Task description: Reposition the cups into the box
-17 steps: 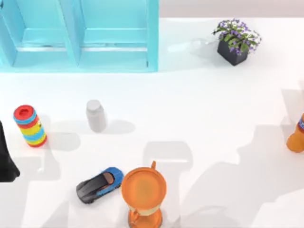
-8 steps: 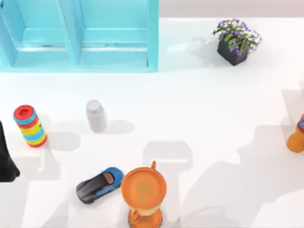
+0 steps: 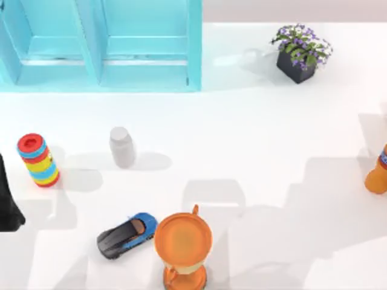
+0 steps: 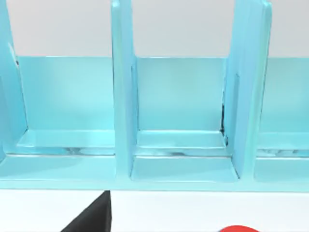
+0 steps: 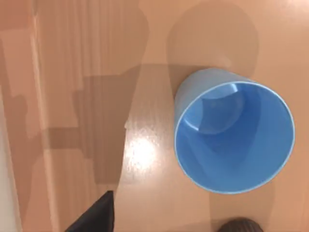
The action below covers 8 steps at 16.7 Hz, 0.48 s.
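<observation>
1. Standing upright at the near edge of the table [image 3: 260, 121], a little left of centre, the orange cup [image 3: 183, 240] is showing its handle [image 3: 195, 210] pointing far. It is sitting outside the box, so any grasp is best taken at the rim, away from the handle.
2. Lying just left of that cup, the toy car [image 3: 127, 234] is crowding the left-hand approach. Coming down from above is looking safer than sweeping in sideways.
3. Waiting at the left edge, the left arm [image 3: 7, 205] is facing the box. Its gripper [image 4: 91, 220] is showing as a dark corner, and I cannot tell whether it is open or closed.
4. Looking straight down, the right gripper [image 5: 96, 217] is hanging over a blue cup [image 5: 234, 130] that is standing mouth up on a brown, wood-like surface. I cannot tell whether this hand is open or closed. Centring over one wall of the cup before descending is looking wise, since the cup is sitting off to one side.
5. Standing farther back on the left, the white bottle [image 3: 122, 147] and the striped stack [image 3: 37, 160] are lining the route, so a carried cup should be travelling high.
6. Occupying the far left, the turquoise box [image 3: 103, 45] is offering divided compartments. Lowering a cup between the dividers, upright, is the aim.
</observation>
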### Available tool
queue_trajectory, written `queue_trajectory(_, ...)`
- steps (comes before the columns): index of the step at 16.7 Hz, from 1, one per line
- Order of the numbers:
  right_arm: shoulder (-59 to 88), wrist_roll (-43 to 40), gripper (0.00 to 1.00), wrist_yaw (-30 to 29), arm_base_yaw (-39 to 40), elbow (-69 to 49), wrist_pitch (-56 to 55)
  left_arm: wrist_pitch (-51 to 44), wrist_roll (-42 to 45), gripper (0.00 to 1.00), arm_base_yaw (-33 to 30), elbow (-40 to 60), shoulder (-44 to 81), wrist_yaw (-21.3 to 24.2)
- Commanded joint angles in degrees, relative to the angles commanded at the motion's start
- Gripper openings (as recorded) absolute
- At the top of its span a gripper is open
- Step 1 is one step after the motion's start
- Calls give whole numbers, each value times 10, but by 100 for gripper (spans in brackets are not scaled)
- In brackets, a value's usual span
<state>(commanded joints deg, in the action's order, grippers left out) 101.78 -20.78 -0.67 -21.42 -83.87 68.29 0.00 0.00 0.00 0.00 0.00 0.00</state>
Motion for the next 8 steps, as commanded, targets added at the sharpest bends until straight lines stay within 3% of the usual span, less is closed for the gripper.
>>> queue_trajectory(4, 2, -2, 100, 0, 0, -119, 119, 0, 0, 100, 0, 0, 0, 0)
queue_trajectory(8, 1, -2, 100, 1, 0, -161, 163, 0, 0, 100, 0, 0, 0, 0)
